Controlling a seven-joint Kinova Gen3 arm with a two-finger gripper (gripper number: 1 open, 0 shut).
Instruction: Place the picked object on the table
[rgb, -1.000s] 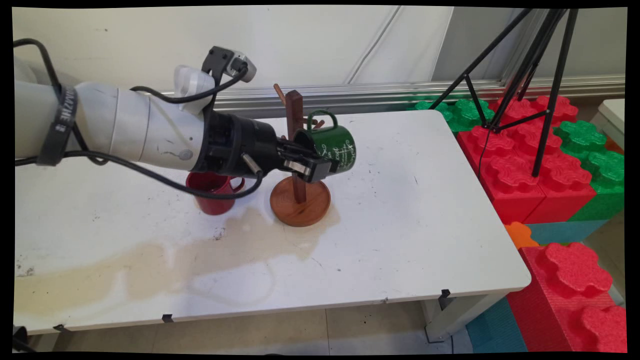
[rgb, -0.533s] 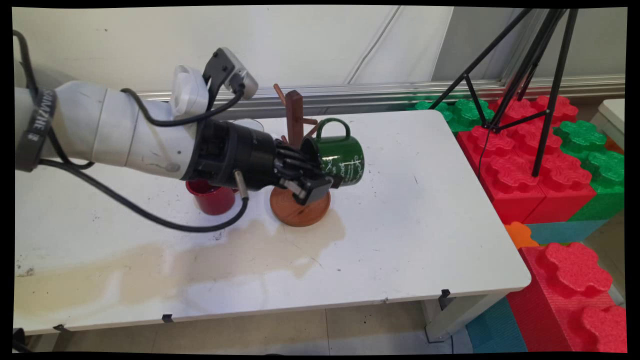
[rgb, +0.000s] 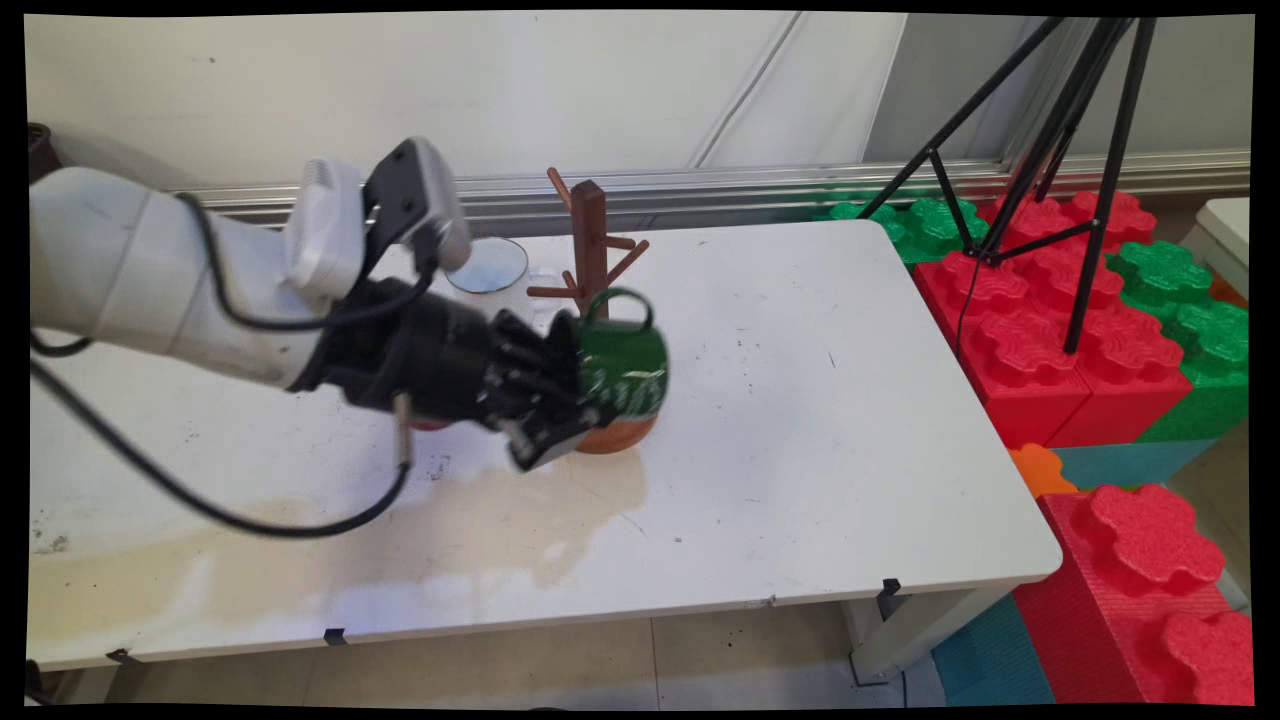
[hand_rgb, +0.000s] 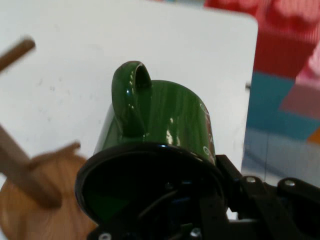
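My black gripper (rgb: 560, 400) is shut on the rim of a green mug (rgb: 618, 368) with white lettering, held on its side with the handle up. The mug hangs in front of the brown wooden mug tree (rgb: 588, 250), just above its round base (rgb: 618, 436). In the hand view the green mug (hand_rgb: 165, 120) fills the middle, handle toward the top, with one finger (hand_rgb: 235, 185) outside its rim on the right and the other inside the dark opening. The tree's pegs (hand_rgb: 20, 170) and base (hand_rgb: 45, 210) lie at the lower left. A red mug behind the arm is mostly hidden.
A white mug (rgb: 487, 265) stands on the white table (rgb: 800, 420) behind the arm, left of the tree. A brownish shadow (rgb: 400, 530) spreads over the table's near left. Red and green foam blocks (rgb: 1080, 300) and a black tripod (rgb: 1060, 150) stand to the right of the table.
The gripper, still holding the green mug, has swung left and toward the table's near side, away from the tree's upper pegs. The white mug behind the arm is now uncovered.
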